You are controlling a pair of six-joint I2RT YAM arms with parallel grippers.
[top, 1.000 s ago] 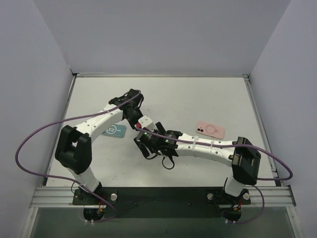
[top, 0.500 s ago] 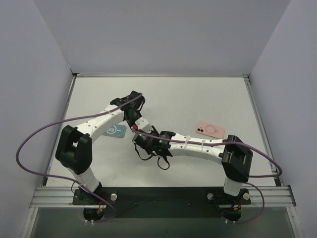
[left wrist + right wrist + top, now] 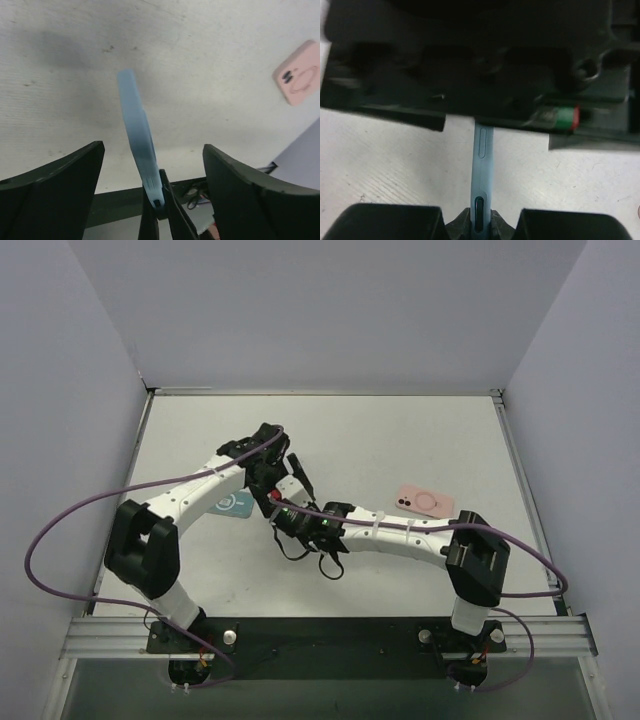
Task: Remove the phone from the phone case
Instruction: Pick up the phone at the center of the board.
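The light-blue phone case [image 3: 137, 125], a thin plastic slab with rounded edges, is held on edge and raised off the table surface. Side button covers are seen along its narrow edge in the right wrist view. Whether the phone is seated inside cannot be told, as only the edge is shown.

One end is clamped by the right gripper [image 3: 479, 226], shut tight on both faces. This upright hold is judged to be meant to offer the free end to the other arm.

The left gripper [image 3: 153, 146] is spread wide. The slab runs between its jaws with a clear gap on each side, and nothing is touched. From that stance a pinch on the free end, or a peel at the rim, is judged the likely purpose.

Further out, a teal flat item [image 3: 233, 503] with a white circle is seen lying on the white table [image 3: 400, 430], partly under the left arm [image 3: 190, 495]. A pink phone case [image 3: 425, 501] with a ring mark is lying well apart, to the right.
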